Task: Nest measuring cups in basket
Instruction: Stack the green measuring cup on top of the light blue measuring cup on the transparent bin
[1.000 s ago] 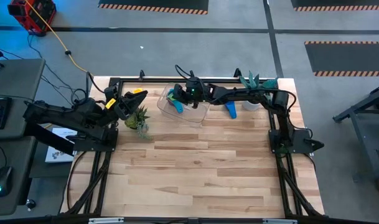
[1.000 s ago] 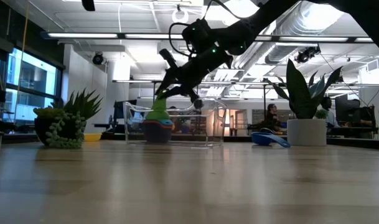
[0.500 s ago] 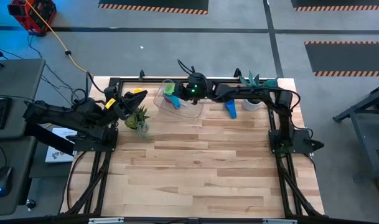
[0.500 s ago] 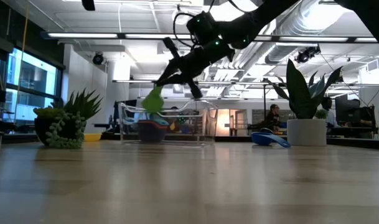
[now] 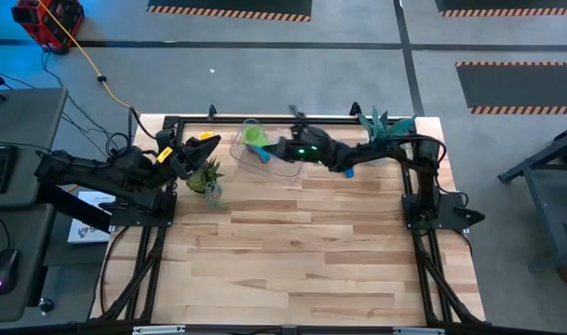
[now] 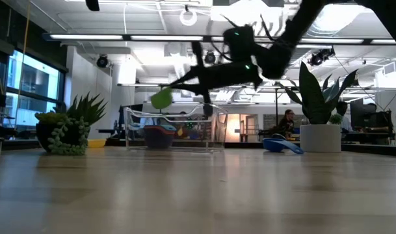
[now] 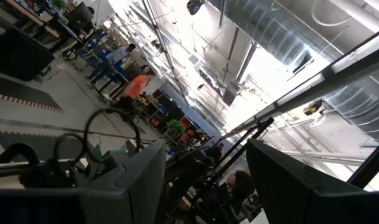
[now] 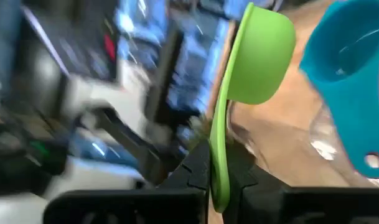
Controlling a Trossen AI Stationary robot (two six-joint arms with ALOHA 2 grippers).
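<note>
My right gripper [image 5: 276, 147] is shut on the green measuring cup [image 5: 255, 137], over the clear basket [image 5: 288, 167] near the table's far edge. In the low view the green cup [image 6: 162, 99] hangs about level with the basket's rim [image 6: 175, 109]. A stack of nested cups [image 6: 158, 136] stands on the basket's floor, and a light blue one [image 8: 345, 93] shows in the right wrist view. A blue cup [image 5: 345, 166] lies on the table right of the basket, and a yellow cup [image 5: 207, 141] lies by the left plant. My left gripper [image 7: 205, 180] waits open at the table's left edge. My right gripper pinches the green cup's handle [image 8: 220, 155] between its two fingers. The fingers [image 6: 191, 79] reach in about level from the table's right and lie along the handle. The bowl [image 8: 261, 59] sticks out beyond the fingertips, turned on its side and lifted clear of the stack.
A small potted plant [image 5: 209, 177] stands just in front of my left gripper. A taller plant in a white pot [image 6: 320, 136] stands at the far right corner. The near half of the wooden table [image 5: 302, 261] holds nothing.
My right gripper rose and drew back toward the table's right, levelling out from a downward slant. It closed on the green cup, which came up off the stack to rim height. The basket slid a little toward the far left.
</note>
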